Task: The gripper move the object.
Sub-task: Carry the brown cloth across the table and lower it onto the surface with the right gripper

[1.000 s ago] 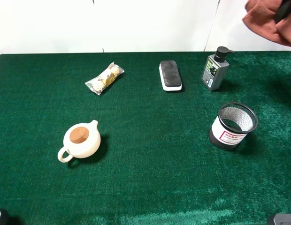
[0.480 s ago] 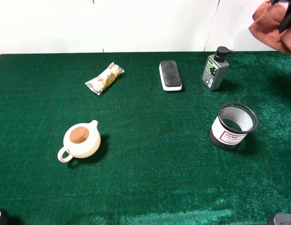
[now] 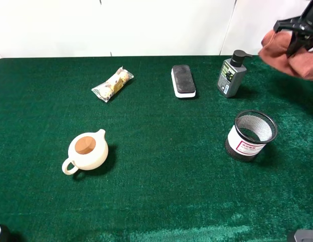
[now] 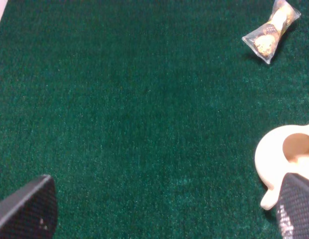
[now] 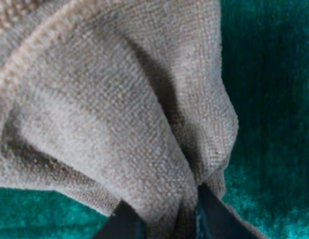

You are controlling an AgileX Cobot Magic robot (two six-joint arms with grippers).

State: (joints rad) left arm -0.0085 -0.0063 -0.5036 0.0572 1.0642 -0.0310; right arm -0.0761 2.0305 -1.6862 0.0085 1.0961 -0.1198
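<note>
My right gripper [image 3: 298, 38] is shut on a rust-brown cloth [image 3: 288, 53] and holds it in the air at the table's far right edge, just right of the pump bottle. In the right wrist view the cloth [image 5: 109, 109] fills the frame, pinched between the two dark fingertips [image 5: 127, 221]. My left gripper [image 4: 159, 209] is open and empty, high over the green felt near the front left. A cream teapot [image 3: 87, 153] with a brown lid stands beside it; it also shows in the left wrist view [image 4: 286, 154].
On the green table [image 3: 156, 191] lie a wrapped snack [image 3: 112, 84], a black eraser [image 3: 183, 80], a grey pump bottle [image 3: 231, 74] and a black mesh cup [image 3: 251, 135]. The snack also shows in the left wrist view [image 4: 271, 31].
My right gripper has come down with the cloth, from the top right corner to about the level of the pump bottle's head. The left arm has not moved.
</note>
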